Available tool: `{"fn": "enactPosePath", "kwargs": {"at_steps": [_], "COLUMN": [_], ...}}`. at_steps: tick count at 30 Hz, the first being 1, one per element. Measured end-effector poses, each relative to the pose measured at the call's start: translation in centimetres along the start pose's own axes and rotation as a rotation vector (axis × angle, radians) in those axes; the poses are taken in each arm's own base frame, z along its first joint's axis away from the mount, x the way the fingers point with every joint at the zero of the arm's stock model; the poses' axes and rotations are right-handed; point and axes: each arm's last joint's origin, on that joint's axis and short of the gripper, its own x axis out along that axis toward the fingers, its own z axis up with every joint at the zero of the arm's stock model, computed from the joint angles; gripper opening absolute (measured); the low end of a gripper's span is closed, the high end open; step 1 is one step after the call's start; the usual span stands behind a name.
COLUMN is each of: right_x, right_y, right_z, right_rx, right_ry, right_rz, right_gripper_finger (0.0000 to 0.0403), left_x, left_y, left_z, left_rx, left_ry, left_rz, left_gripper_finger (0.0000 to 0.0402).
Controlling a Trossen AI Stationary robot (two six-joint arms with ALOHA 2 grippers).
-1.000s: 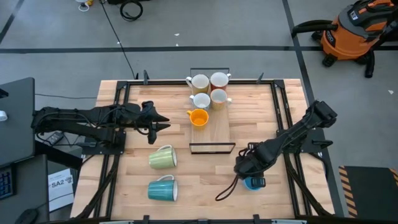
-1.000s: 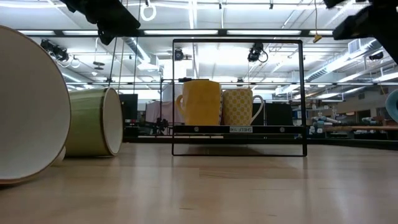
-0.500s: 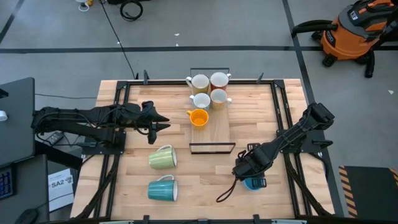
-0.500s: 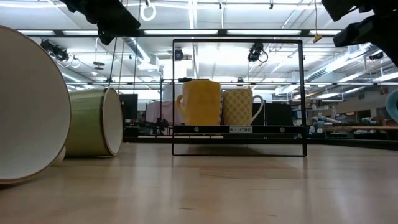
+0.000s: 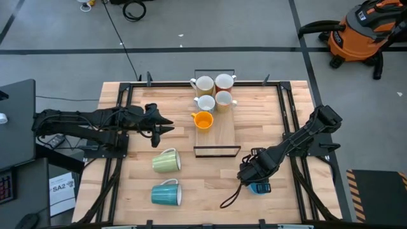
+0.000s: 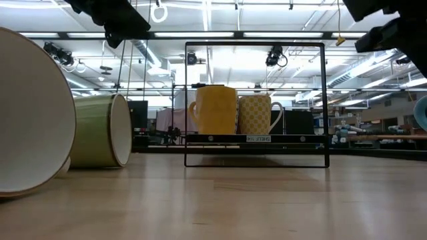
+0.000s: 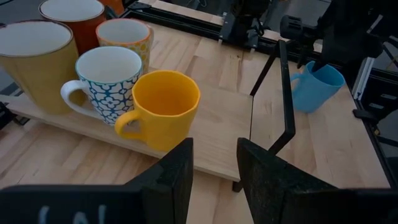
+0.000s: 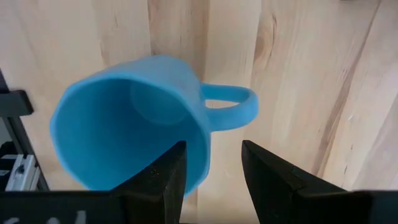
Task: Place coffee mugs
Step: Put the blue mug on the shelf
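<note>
Five mugs (image 5: 212, 93) stand on the rack (image 5: 216, 137) — right tool (image 8: 211, 180) open over the empty blue mug (image 8: 140, 118).

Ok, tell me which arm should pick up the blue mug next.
Right. The right gripper hangs directly over the blue mug, open fingers either side of its wall beside the handle. The left gripper waits across the table by the wooden board, far from that mug.
</note>
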Motion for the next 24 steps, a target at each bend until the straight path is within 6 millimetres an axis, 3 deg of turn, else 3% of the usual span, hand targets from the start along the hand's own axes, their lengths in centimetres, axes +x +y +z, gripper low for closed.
{"fn": "enactPosePath", "kwargs": {"at_steps": [14, 24], "right_x": [1.7, 1.7], "right_y": [-0.2, -0.2], "right_z": [-0.3, -0.3], "right_rx": [0.031, 0.033], "right_ry": [0.011, 0.006], "right_rz": [-0.004, -0.005], "right_gripper_finger": [0.015, 0.0051], "left_x": [0.0, 0.0], "left_y": [0.0, 0.0], "left_z": [0.0, 0.0], "left_rx": [0.002, 0.002], "left_ry": [0.0, 0.0], "left_rz": [0.0, 0.0], "left_gripper_finger": [0.013, 0.013]}}
